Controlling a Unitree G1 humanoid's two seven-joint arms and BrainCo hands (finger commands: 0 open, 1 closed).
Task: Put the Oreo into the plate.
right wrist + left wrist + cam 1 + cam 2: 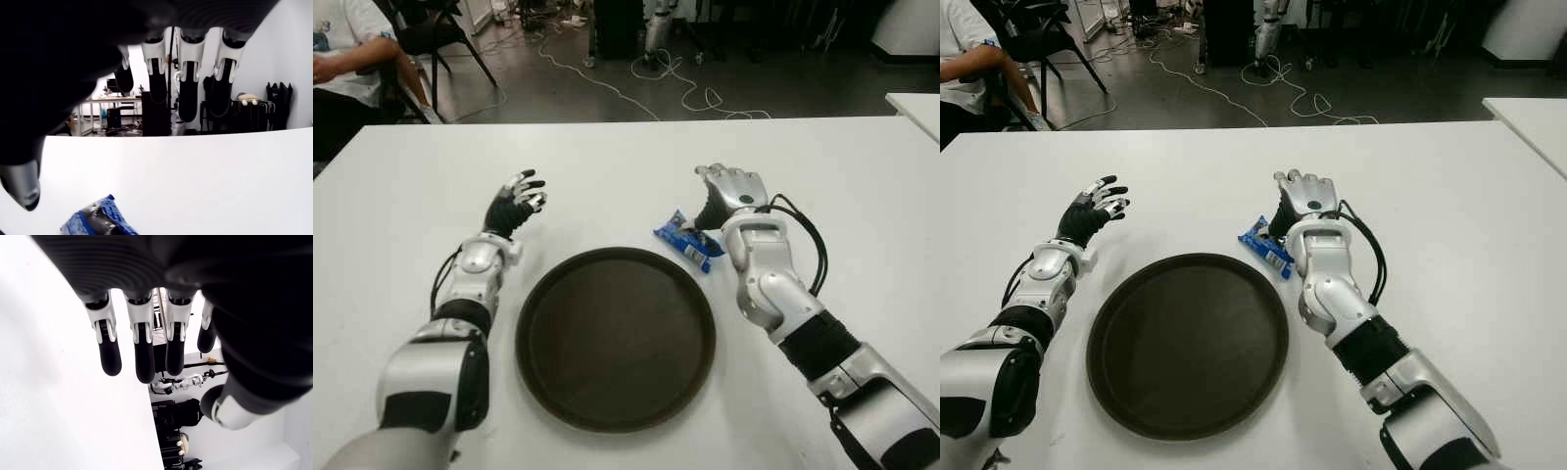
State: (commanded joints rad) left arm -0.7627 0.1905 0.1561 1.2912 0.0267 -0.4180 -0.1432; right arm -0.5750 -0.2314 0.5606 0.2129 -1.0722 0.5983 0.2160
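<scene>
One Oreo pack (688, 240) — beneath fingers (190, 93)

White table (1430, 196) w/ round dark plate (1187, 343) centre-front, blue Oreo pack (1265, 246) lying on table just beyond plate's right rim, right hand (1304, 199) at pack's right end, left hand (1089, 211) fingers spread, left of plate.

This looks like a robot lab or workshop. Behind the white surface (607, 166) there is a grey floor (558, 93) with loose cables (675, 83), a dark equipment stand (617, 27), black chairs (431, 34) and a seated person (342, 59) at the side.
</scene>
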